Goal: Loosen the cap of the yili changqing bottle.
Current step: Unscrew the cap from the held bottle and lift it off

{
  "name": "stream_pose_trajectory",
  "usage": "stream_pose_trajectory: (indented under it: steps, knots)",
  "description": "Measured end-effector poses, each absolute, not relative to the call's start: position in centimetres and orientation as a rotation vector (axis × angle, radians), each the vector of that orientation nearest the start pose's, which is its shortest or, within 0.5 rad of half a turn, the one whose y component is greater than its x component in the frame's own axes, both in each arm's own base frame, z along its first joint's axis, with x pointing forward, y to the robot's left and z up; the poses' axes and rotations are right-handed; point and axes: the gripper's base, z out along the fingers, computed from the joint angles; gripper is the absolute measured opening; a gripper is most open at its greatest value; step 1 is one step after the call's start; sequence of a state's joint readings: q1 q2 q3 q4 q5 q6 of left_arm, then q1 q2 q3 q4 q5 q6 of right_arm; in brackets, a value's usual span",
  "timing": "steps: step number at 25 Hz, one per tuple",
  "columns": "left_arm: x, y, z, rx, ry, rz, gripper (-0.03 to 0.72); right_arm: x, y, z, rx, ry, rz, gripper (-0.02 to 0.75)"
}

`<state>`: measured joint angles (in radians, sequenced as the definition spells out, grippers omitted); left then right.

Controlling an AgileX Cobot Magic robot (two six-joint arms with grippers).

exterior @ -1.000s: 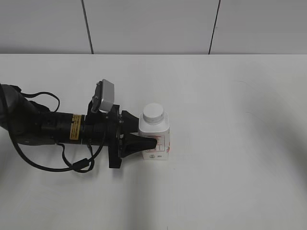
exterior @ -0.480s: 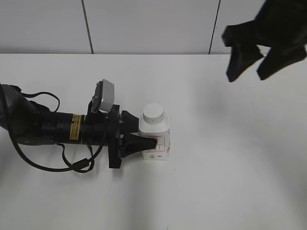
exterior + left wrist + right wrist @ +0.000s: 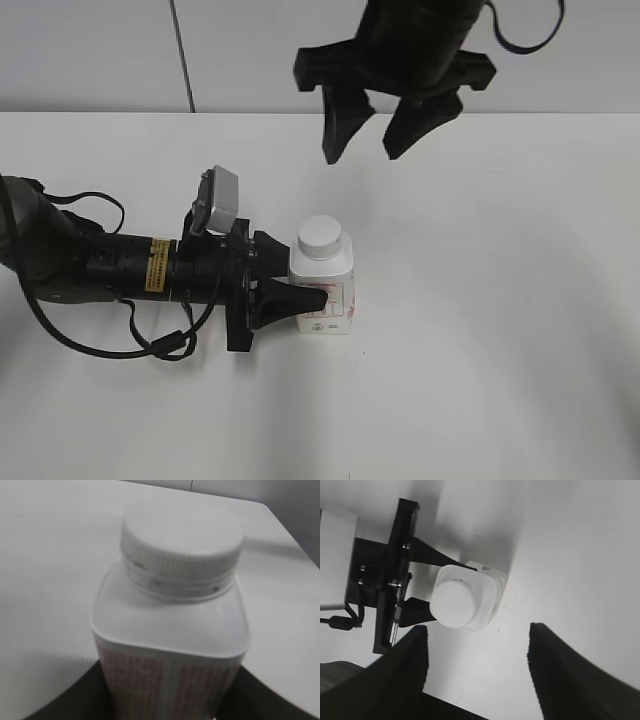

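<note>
White counter (image 3: 520, 330) fills most of the scene, grey wall behind. We see the left arm (image 3: 90, 265) lying low across the counter from the left edge, its left hand (image 3: 300, 275) clamped on the yili changqing bottle (image 3: 322, 290), one dark finger on the near face and one on the far face of the squarish body. The left wrist view confirms: bottle body sits between the dark jaws at the frame bottom, held snug. The right hand (image 3: 368, 135) hangs in the air toward the back of the counter, jaws spread wide, nothing in them. The bottle stands upright near the counter middle, long axis vertical, red-printed label panel facing front. The cap (image 3: 320, 236) is on top, white, ribbed rim, seated on the neck; we can't tell from these views whether it is at all loosened. Key relation: the cap lies below the right hand and a bit nearer the camera and to the left; in the right wrist view the cap (image 3: 452, 603) sits ahead of the open fingers (image 3: 560, 665), off-centre toward the left one. We judge the right hand must come down and forward to centre over the cap, then close on the ribbed rim and twist while the left one holds the body steady.
</note>
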<state>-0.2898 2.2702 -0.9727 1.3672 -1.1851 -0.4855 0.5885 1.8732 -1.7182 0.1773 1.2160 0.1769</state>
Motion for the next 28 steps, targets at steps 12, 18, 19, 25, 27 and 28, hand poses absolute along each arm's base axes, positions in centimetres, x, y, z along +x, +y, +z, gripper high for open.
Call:
stream_pose_trajectory:
  steps: [12,18,19,25,27,28]
  knots:
    - [31.0,-17.9,6.1,1.317,1.535,-1.109,0.338,31.2,29.3,25.5,-0.653,2.939,0.33,0.493]
    - [31.0,-17.9,6.1,1.318,1.535,-1.109,0.338,31.7,29.6,23.9,-0.557,2.975,0.233,0.493]
    - [31.0,-17.9,6.1,1.317,1.535,-1.11,0.338,31.8,29.6,23.9,-0.551,2.973,0.224,0.493]
    - [31.0,-17.9,6.1,1.319,1.534,-1.11,0.338,31.7,29.7,24.0,-0.509,2.986,0.243,0.51]
    - [31.0,-17.9,6.1,1.319,1.534,-1.11,0.338,31.7,29.7,23.9,-0.504,2.992,0.251,0.519]
    - [31.0,-17.9,6.1,1.319,1.534,-1.11,0.338,31.7,29.8,23.8,-0.5,2.996,0.252,0.522]
